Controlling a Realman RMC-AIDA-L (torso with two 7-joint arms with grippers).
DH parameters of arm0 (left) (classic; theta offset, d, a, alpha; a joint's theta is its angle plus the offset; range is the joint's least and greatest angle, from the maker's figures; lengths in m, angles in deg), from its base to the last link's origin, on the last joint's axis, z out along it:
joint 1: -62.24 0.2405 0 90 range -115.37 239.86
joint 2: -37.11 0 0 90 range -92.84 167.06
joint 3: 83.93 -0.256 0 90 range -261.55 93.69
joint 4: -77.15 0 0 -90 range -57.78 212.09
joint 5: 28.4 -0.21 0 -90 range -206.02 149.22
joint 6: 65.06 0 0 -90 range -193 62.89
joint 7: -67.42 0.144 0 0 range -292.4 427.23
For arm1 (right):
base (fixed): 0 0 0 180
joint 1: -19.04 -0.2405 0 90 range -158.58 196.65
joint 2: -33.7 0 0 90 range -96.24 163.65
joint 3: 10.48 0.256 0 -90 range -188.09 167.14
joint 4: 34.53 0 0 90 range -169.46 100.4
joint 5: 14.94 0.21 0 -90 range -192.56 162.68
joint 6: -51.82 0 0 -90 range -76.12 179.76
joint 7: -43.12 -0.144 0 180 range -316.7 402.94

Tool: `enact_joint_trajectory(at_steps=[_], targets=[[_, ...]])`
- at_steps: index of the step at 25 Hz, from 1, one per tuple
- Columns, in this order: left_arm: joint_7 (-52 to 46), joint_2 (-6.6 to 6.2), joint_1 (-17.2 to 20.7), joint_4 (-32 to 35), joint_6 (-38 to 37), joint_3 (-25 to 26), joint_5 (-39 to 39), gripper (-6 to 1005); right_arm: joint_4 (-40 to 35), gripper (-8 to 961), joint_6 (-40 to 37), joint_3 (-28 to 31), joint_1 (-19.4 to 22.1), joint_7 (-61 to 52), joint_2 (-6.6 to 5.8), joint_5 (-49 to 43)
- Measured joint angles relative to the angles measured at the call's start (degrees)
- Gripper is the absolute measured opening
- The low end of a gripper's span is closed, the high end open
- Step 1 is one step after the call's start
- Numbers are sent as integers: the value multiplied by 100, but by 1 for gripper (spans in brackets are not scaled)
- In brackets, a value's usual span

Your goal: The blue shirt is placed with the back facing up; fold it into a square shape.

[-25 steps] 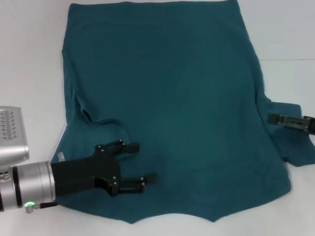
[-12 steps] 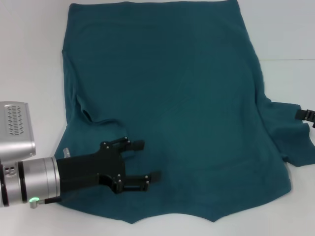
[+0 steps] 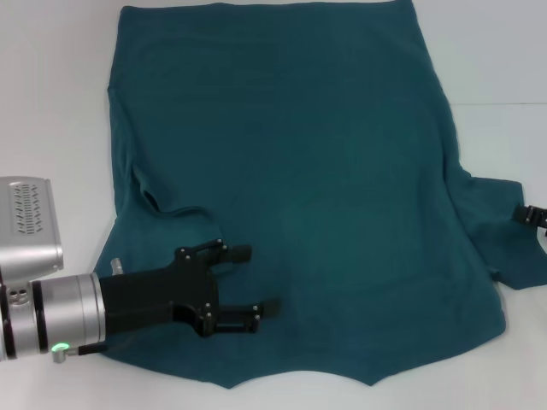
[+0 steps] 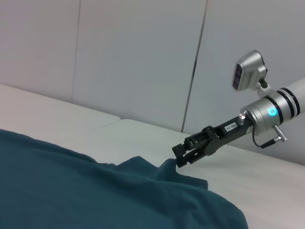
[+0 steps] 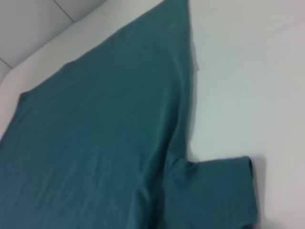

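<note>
The blue shirt [image 3: 291, 171] lies spread flat on the white table, plain side up, and fills most of the head view. Its left sleeve is folded inward onto the body near a crease [image 3: 171, 209]. My left gripper [image 3: 258, 278] is open and sits low over the shirt's near-left part, fingers pointing right. My right gripper [image 3: 521, 213] shows only its tip at the right edge, over the outspread right sleeve [image 3: 504, 235]. The left wrist view shows the right gripper [image 4: 180, 156] just above the sleeve's raised edge. The right wrist view shows the shirt [image 5: 95, 143] and that sleeve [image 5: 214, 191].
The white table [image 3: 51, 102] has bare surface to the left and right of the shirt and a thin strip along the near edge. A seam in the tabletop [image 3: 504, 104] runs at the right. Pale wall panels [image 4: 133, 57] stand behind the table.
My right gripper has drawn back to the right, off most of the sleeve, which stays where it lay. My left gripper shifted slightly right and remains open.
</note>
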Motion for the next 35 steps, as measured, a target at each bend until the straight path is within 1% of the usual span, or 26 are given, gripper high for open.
enact_joint_trajectory(at_steps=[8, 12, 18, 23, 26, 31, 35], targets=[[4, 0, 0, 0, 0, 0, 1, 919, 80, 923, 42, 16, -56, 40, 68, -30], [6, 0, 0, 0, 0, 0, 6, 919, 90, 922, 37, 32, -75, 27, 76, -21], [7, 0, 0, 0, 13, 0, 19, 919, 91, 746, 43, -7, -100, 36, 83, -61], [7, 0, 0, 0, 82, 0, 26, 919, 90, 497, 49, -11, -101, 40, 84, -61], [10, 0, 0, 0, 87, 0, 27, 919, 89, 251, 39, 5, -101, 42, 84, -53], [14, 0, 0, 0, 88, 0, 28, 919, 49, 153, 41, 76, -87, 51, 89, -25], [13, 0, 0, 0, 88, 0, 28, 919, 57, 75, 48, 299, -77, 194, 92, 30]])
